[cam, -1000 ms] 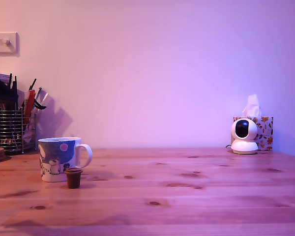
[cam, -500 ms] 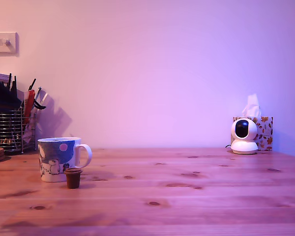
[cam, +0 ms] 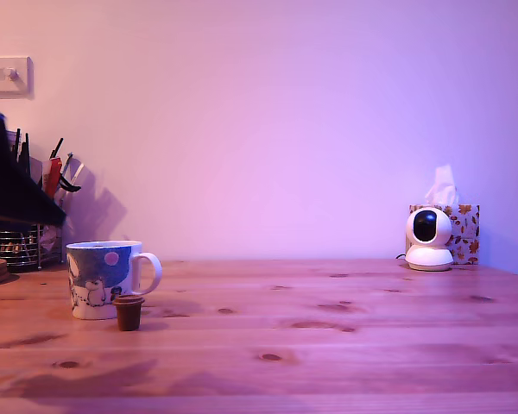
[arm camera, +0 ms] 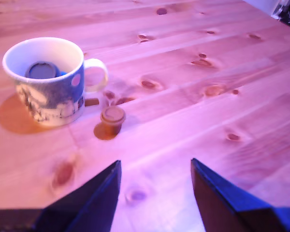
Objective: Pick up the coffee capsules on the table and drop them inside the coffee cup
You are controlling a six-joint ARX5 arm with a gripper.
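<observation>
Dark arm point(cam: 17, 194) now farther into view

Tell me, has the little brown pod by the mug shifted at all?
No. The brown pod stands in the same spot before the mug, just below its handle.

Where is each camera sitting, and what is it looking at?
Exterior view: low at table height, facing the wall across the wooden table; a dark blurry part of the arm shows at its left edge.
Wrist view: on the arm, looking down past the open tool at the table.
Both show the coffee cup and the brown capsule standing apart beside it.
</observation>
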